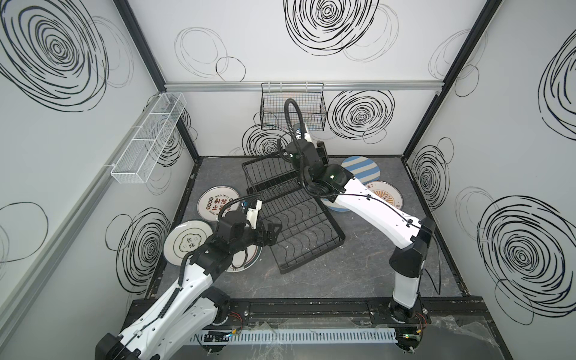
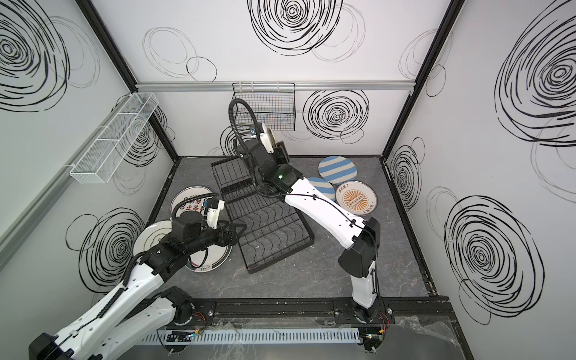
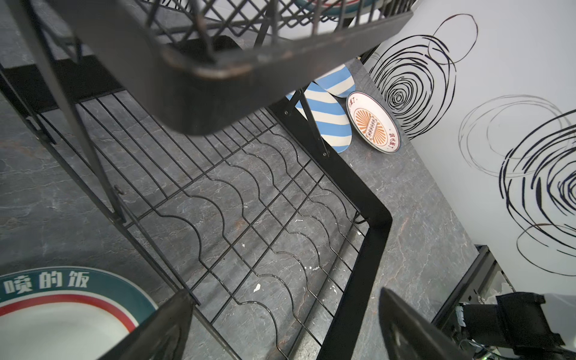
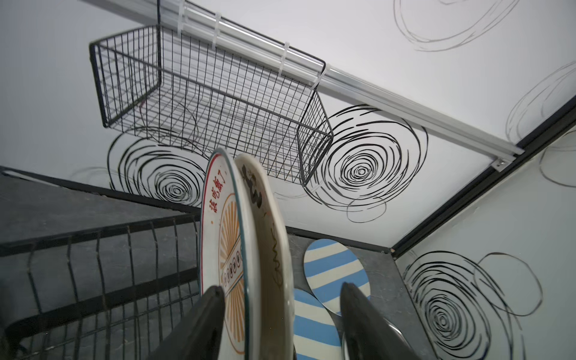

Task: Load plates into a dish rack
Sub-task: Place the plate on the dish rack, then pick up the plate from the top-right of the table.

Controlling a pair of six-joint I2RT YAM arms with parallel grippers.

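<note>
Fingers [image 4: 202, 324] of the right hand [image 4: 280, 286] stand well apart, clamped on nothing. Two plates stand on edge between them, just beside each other: standing sunburst plate [image 4: 224, 249] and black-script plate [image 4: 268, 243]. A clear gap separates the script plate from the finger on its side. The other finger overlaps the sunburst face; contact cannot be told. Both plates' lower edges are out of the wrist view.

In both top views this hand sits at the far end of the dish rack [image 1: 311, 255], by the raised upper basket [image 1: 271, 174].

Outward from there, far striped plate [image 4: 333, 271] and near striped plate [image 4: 314, 327] lie flat on the bench [image 1: 358, 274]. The near one is partly under the right arm. Flat sunburst plate [image 1: 385, 196] lies just beside them, toward the right wall. Black grid wall basket [image 4: 202, 93] hangs on the back wall above.

Second entry, left hand [image 3: 283, 291]: its fingers are apart with nothing held. It hovers at the long side of the rack's lower tray [image 3: 374, 237], wavy wires below it.

Teal-rim plate [image 3: 78, 286] lies flat on the bench just outside the tray, next to one finger and partly under the left arm. Further out on that side, red-character plate [image 1: 216, 204] and cloud-mark plate [image 1: 187, 241] lie flat. White mesh wall basket [image 1: 149, 140] hangs on the left wall.
</note>
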